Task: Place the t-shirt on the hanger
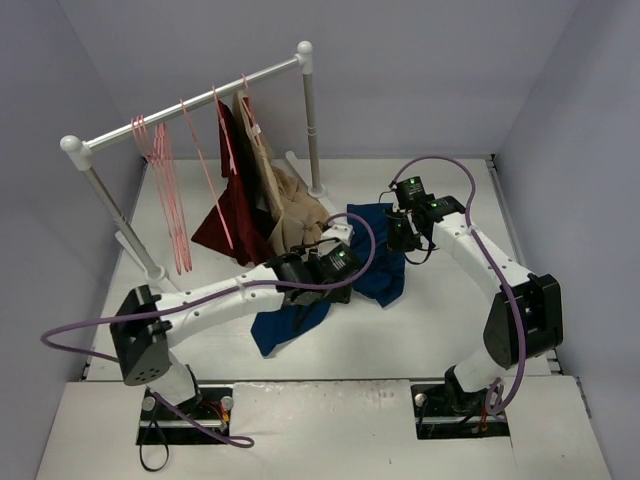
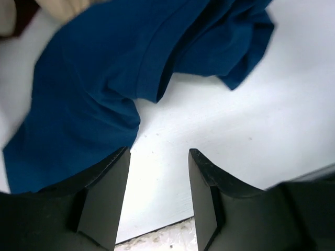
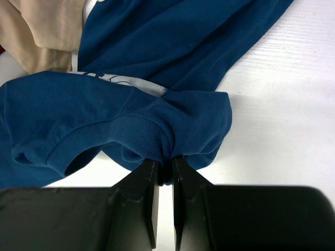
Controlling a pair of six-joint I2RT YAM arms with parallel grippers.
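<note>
1. The t-shirt [image 1: 382, 270] lies crumpled on the table [image 1: 400, 340], in front of the rack [image 1: 190, 105] and between the two grippers. One end spreads toward the near edge under the left arm, and the other bunches up by the right gripper.
2. The right gripper [image 1: 400, 235] is clamped on the t-shirt. In the right wrist view its jaws [image 3: 166, 162] are almost together, with a fold of blue cloth [image 3: 131, 120] pinched between them just beside the ribbed collar. A grey printed patch shows beyond the fold.
3. The left gripper [image 1: 300, 285] is released. In the left wrist view the jaws [image 2: 158, 151] stand apart with only bare white table between them. The t-shirt [image 2: 99, 68] lies just beyond the tips and runs behind the left-hand finger [image 2: 112, 193]. I cannot tell if that finger touches it.
4. The hangers [image 1: 168, 195] hang on the rack, well apart from the t-shirt. A bunch of bare ones sits near the left end and a single bare one further along.
5. A red garment [image 1: 235, 215] and a tan garment [image 1: 290, 210] hang on the rack toward its right end. The tan hem reaches down next to the t-shirt.
</note>
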